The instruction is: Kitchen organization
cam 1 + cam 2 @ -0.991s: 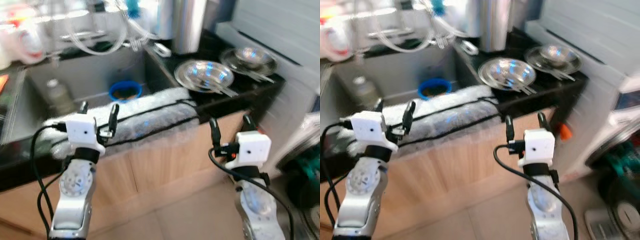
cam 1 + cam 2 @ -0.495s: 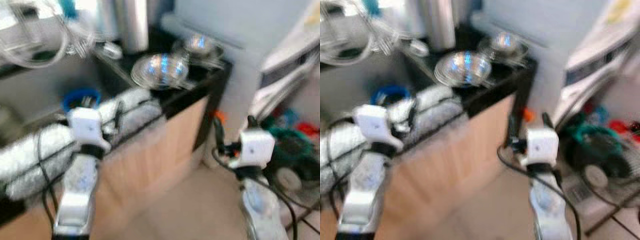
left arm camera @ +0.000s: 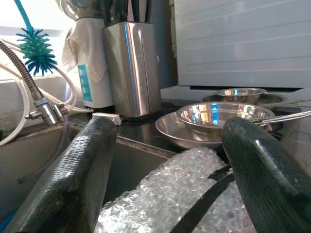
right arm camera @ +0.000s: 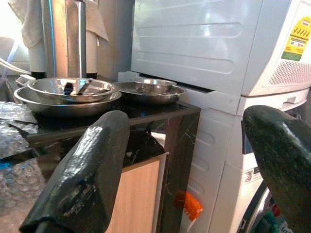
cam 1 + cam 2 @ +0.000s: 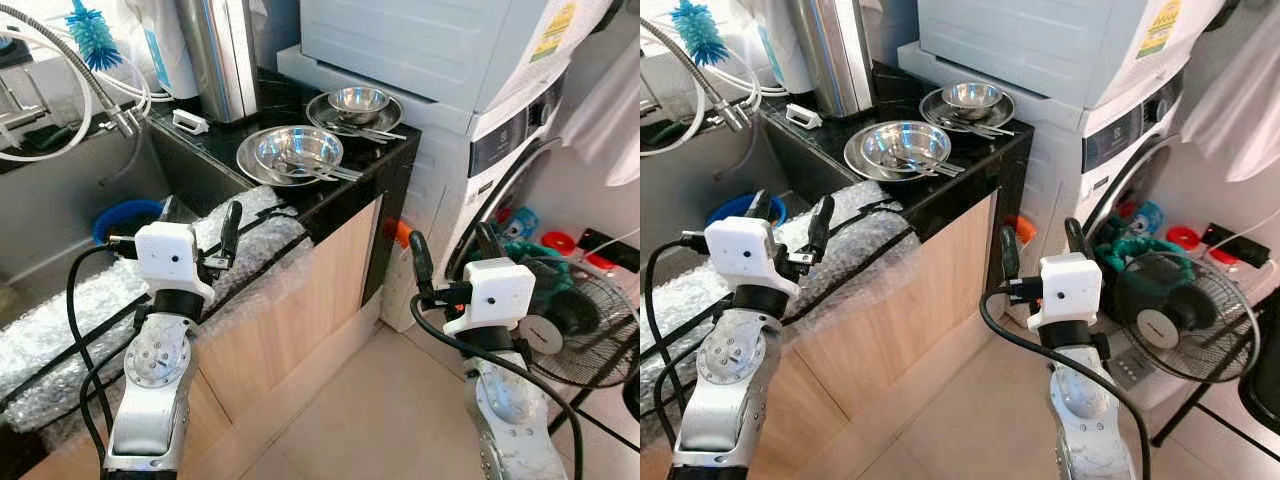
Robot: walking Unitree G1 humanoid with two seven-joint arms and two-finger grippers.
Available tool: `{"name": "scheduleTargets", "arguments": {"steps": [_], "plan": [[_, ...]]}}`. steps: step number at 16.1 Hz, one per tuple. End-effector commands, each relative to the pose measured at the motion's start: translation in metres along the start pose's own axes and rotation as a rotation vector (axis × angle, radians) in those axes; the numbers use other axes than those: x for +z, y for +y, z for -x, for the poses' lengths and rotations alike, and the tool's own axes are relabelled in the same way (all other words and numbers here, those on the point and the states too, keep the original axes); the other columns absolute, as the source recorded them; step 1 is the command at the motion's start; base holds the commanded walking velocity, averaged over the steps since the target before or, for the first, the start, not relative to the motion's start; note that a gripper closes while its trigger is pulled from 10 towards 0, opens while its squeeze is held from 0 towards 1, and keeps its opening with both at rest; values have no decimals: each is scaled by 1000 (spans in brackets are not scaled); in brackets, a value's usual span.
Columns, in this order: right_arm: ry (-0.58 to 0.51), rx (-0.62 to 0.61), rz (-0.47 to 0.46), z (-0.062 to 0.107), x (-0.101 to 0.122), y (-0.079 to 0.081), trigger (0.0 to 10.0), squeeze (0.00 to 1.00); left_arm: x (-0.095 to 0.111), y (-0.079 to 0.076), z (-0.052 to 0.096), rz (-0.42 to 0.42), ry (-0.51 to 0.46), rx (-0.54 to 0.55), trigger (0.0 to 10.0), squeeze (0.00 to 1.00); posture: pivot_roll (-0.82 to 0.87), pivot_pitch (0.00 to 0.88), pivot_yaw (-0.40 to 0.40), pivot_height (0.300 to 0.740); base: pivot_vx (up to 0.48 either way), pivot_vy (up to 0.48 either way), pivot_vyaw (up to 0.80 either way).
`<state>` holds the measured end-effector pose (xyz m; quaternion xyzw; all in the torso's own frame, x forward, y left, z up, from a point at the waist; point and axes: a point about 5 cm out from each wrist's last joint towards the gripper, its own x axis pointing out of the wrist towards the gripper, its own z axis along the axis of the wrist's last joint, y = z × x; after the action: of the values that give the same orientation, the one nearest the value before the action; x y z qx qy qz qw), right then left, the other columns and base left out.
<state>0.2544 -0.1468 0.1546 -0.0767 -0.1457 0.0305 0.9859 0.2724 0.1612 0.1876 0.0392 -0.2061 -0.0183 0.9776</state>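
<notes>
Steel dishes now sit sharp and steady ahead of both tools, where half a second ago the whole scene was smeared by a turn of the head camera. The view has swung rightward along the black bench (image 5: 330, 195): a second ago the sink (image 5: 60, 215) filled the upper left of the picture, and now it lies off beyond the left tool (image 5: 200, 225), while a white washing machine (image 5: 470, 110) and a floor fan (image 5: 585, 325) have come into sight past the right tool (image 5: 450, 260). That shift is the camera's, not the dishes'.

Both tools are empty, with fingers spread apart. The left one hovers over the bubble wrap (image 5: 250, 225) padding the bench edge, and the near steel bowl (image 5: 297, 150) with cutlery in it stands just beyond its fingertips, on a wider plate. A second, smaller bowl (image 5: 358, 100) on its own plate lies farther off, toward the washing machine. The right tool hangs out past the corner of the bench, over the tiled floor, with the bowls ahead of it and to its left.

My reading is that the robot is still repositioning and the dishes are the likely next target; nothing has been picked up yet.
</notes>
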Motion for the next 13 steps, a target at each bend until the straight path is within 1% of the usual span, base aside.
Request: {"name": "scheduleTargets", "arguments": {"steps": [1,2,3,4,6,8,11,13], "plan": [[1,13,-2,-1,-2,2,10000,0,-5,1,6,-6,20,11,10000,0,-37,1,29,740,0,0,0],[1,24,-17,0,-2,4,10000,0,-8,2,8,-4,33,17,10000,0,-38,0,28,740,0,0,0],[8,31,-6,-1,-3,4,10000,0,-8,2,7,-5,32,17,10000,0,-37,0,26,740,0,0,0],[-13,26,-2,-1,0,4,10000,0,-8,1,6,-5,30,17,10000,0,-36,0,24,740,0,0,475],[-12,21,0,-2,0,2,10000,0,-7,-2,4,-4,23,10,10000,0,-39,0,24,740,0,0,775],[-17,23,-4,-2,0,2,10000,0,-5,-2,3,-7,15,11,10000,0,-41,0,26,740,0,0,775],[-21,38,0,-2,-1,5,10000,0,-1,-4,1,-7,-2,6,10000,0,-37,0,25,740,0,0,775],[-22,37,-3,-3,0,5,10000,0,-2,-4,2,-4,-2,6,10000,0,-37,0,27,740,0,0,775]]}}
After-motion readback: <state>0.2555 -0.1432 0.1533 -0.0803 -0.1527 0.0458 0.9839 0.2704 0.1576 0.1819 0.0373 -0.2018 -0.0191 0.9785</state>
